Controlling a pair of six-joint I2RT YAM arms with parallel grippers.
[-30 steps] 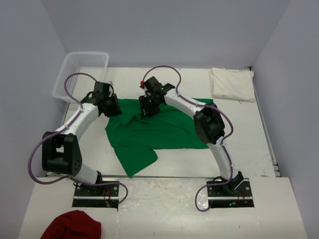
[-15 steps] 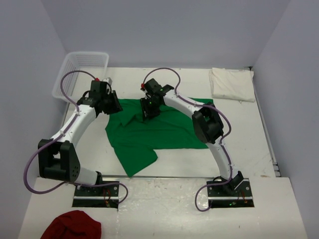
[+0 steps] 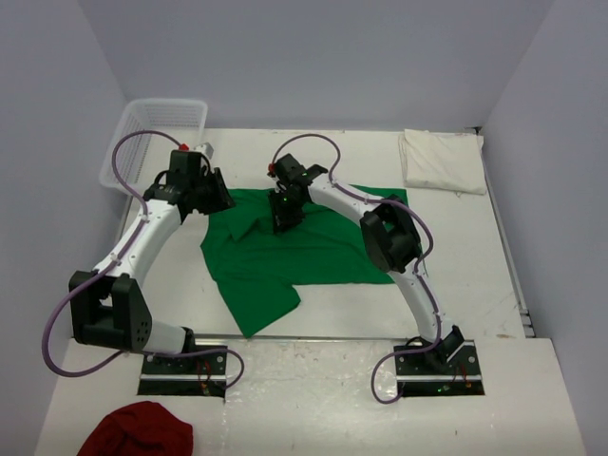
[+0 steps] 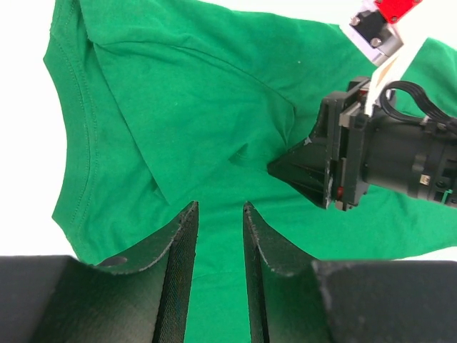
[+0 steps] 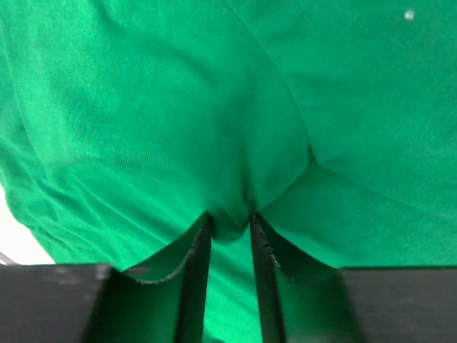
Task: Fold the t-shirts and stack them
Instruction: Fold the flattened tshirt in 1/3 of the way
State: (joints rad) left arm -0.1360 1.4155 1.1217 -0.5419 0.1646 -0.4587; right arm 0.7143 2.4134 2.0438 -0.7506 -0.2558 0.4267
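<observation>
– Right gripper (image 5: 227,218) has dropped onto the green t-shirt (image 3: 313,252), spread mid-frame, and its fingers have closed on a raised pinch of cloth.
– And the left gripper (image 4: 218,207)?
– It has risen a little, over the shirt's edge. Fingers slightly apart, nothing between them.
– So folding is only starting, I'd say.
– Yes. The cream t-shirt (image 3: 442,161) lies well apart, upper right.

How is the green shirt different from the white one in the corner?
The green t-shirt lies spread out and wrinkly in the middle, while the cream-white t-shirt sits folded up in the far right corner. The green t-shirt covers more space than the cream-white t-shirt. The right gripper pinches the green t-shirt, but nothing touches the cream-white t-shirt. Both rest on the table.
</observation>
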